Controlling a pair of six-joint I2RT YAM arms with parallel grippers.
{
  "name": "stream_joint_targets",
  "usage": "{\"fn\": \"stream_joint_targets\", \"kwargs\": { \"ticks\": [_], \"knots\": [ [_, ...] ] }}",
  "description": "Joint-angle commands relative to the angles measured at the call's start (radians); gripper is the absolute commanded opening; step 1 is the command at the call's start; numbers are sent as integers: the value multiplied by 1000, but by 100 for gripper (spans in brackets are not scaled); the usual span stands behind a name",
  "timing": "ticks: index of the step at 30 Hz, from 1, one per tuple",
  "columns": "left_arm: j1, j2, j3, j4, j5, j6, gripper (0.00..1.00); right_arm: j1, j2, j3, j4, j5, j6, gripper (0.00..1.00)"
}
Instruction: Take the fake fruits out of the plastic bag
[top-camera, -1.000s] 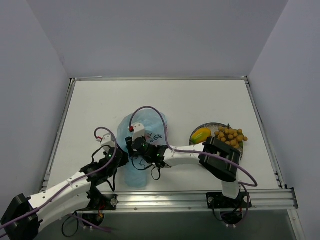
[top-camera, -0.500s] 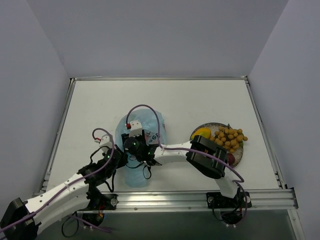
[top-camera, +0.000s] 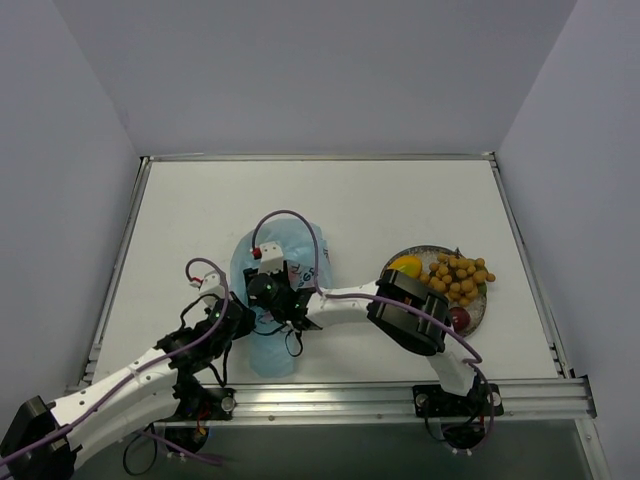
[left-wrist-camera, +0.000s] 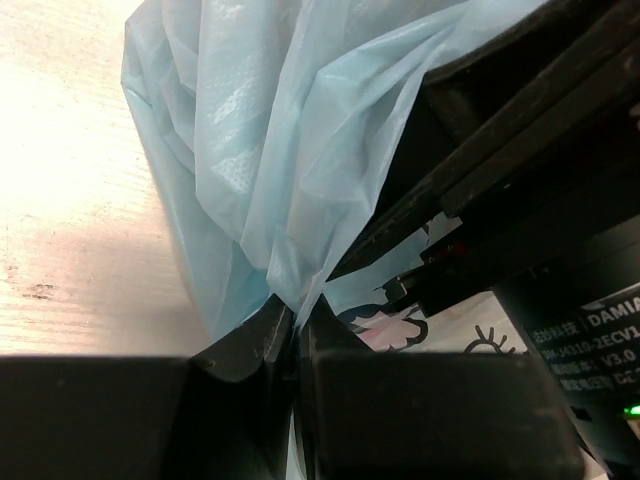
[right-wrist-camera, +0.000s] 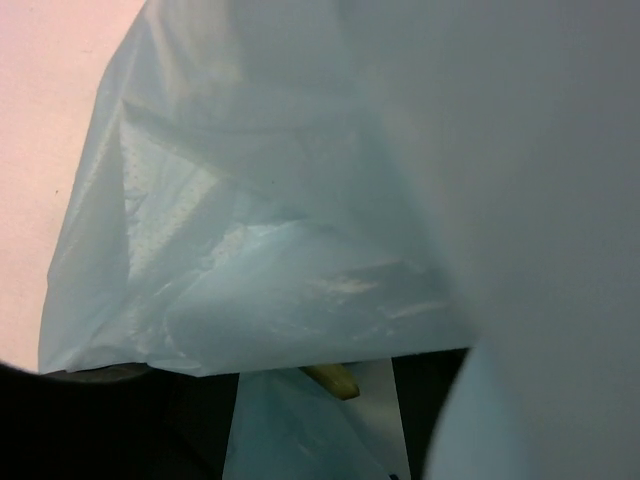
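The light-blue plastic bag (top-camera: 290, 245) lies left of centre on the table. My left gripper (top-camera: 245, 322) is shut on a fold of the plastic bag (left-wrist-camera: 260, 150) at its near left edge; the left gripper (left-wrist-camera: 293, 315) has the film pinched between its jaws. My right gripper (top-camera: 268, 300) is pushed into the bag from the right. In the right wrist view the bag (right-wrist-camera: 300, 200) fills the frame, and the right gripper (right-wrist-camera: 315, 400) is open with a small yellowish piece (right-wrist-camera: 335, 380) between its fingers, untouched. A mango (top-camera: 403, 266), a bunch of orange-tan balls (top-camera: 460, 275) and a dark red fruit (top-camera: 460, 318) lie outside the bag.
Those three fruits rest on a speckled grey plate (top-camera: 428, 251) right of centre. The right arm's elbow (top-camera: 410, 315) hangs over the plate's near left part. A metal rail (top-camera: 400, 395) runs along the table's near edge, and white walls close in the other sides.
The right gripper has turned a little in the bag, and its elbow has swung left, uncovering the dark red fruit on the plate. The left gripper keeps its pinch on the bag.
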Motion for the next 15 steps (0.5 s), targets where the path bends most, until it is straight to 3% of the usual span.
{"fn": "stream_joint_targets", "kwargs": {
  "ticks": [1, 2, 5, 15],
  "knots": [
    [-4, 7, 14, 8, -2, 0, 2, -30, -2, 10, 53, -26, 1, 44],
    [-4, 8, 14, 9, 0, -1, 2, -33, -20, -11, 64, -26, 4, 32],
    [-4, 16, 15, 17, 0, 2, 2, -37, -91, -83, 130, -38, -4, 25],
    [1, 62, 74, 52, -22, 56, 2, -37, -407, -298, 181, -338, 2, 23]
  ]
}}
